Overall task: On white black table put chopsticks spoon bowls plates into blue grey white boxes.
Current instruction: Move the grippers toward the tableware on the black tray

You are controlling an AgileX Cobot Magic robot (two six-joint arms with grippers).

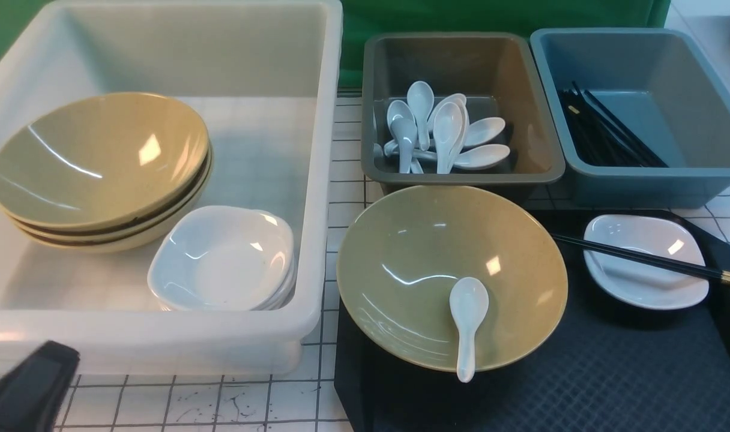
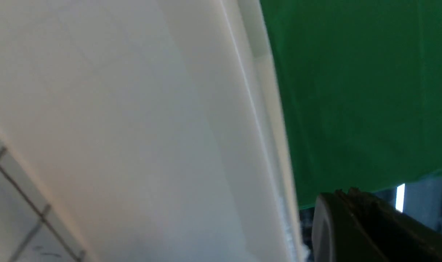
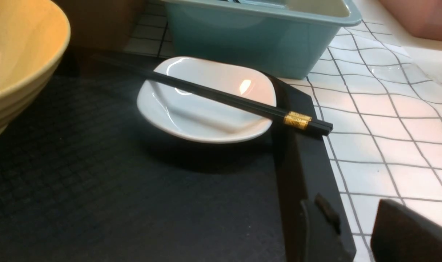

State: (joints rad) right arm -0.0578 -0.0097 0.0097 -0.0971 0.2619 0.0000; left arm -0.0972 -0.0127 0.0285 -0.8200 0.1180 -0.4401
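Observation:
An olive-tan bowl (image 1: 413, 252) sits on the black mat with a white spoon (image 1: 467, 324) lying in it. To its right, a black pair of chopsticks (image 1: 647, 259) lies across a white plate (image 1: 641, 279); the right wrist view shows the same chopsticks (image 3: 224, 98) and plate (image 3: 192, 116). The white box (image 1: 317, 198) holds stacked bowls (image 1: 101, 162) and plates (image 1: 221, 258). Spoons (image 1: 443, 135) fill the grey box (image 1: 521, 174), and chopsticks (image 1: 605, 135) lie in the blue box (image 1: 641, 180). My left gripper (image 1: 32, 384) is shut and empty by the white box's near corner. My right gripper (image 3: 355, 222) stands open and empty, short of the plate.
The black mat (image 1: 581, 372) covers the right front of the checked white table (image 1: 221, 402), and its raised edge (image 3: 297, 171) runs beside my right gripper. A green backdrop (image 2: 352, 91) stands behind the boxes.

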